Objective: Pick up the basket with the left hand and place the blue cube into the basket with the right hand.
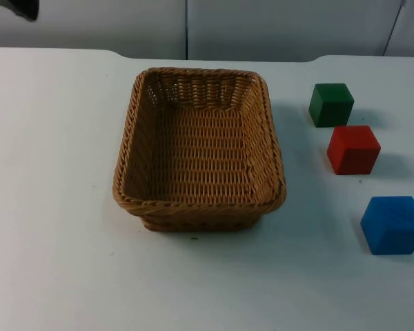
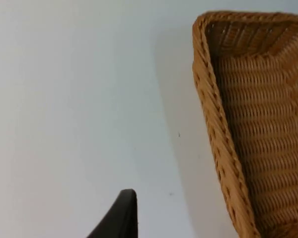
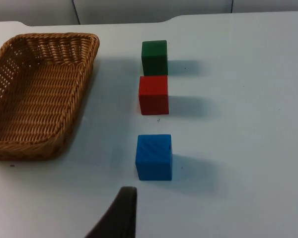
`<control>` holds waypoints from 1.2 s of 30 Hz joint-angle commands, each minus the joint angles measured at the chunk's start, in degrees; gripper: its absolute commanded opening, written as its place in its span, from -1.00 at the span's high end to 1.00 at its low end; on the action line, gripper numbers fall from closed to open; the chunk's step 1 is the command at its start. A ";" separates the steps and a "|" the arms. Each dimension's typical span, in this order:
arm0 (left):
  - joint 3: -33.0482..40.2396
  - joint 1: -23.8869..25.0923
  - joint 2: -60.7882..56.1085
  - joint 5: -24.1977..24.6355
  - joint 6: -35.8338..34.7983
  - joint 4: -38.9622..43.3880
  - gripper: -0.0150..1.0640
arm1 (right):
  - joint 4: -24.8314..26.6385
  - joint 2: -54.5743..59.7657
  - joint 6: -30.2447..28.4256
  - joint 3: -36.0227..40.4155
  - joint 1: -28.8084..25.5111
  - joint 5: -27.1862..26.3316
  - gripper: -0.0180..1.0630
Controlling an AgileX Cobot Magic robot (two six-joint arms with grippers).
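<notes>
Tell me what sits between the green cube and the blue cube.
The red cube sits between the green cube and the blue cube, touching neither, in both the top and right wrist views.

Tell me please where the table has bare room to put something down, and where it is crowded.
Bare: the wide table left of the basket, the front strip before the basket, and the gap between the basket and the cubes. Crowded: the right side, where the green cube, red cube and blue cube stand in a row with small gaps.
</notes>
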 commanded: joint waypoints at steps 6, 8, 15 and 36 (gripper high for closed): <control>-3.37 -4.92 8.58 1.03 0.17 -1.15 -0.94 | 0.08 -0.23 -0.07 0.38 -0.28 -0.65 -0.96; -4.28 -6.31 10.80 1.03 -0.07 -1.56 -0.94 | 0.08 -0.23 -0.07 0.38 -0.28 -0.65 -0.96; -6.39 -9.78 17.94 0.87 -0.20 -3.63 -0.94 | 0.08 -0.23 -0.07 0.38 -0.28 -0.65 -0.96; -10.50 -11.74 31.10 0.88 4.46 -11.16 -0.94 | 0.08 -0.23 -0.07 0.38 -0.28 -0.65 -0.96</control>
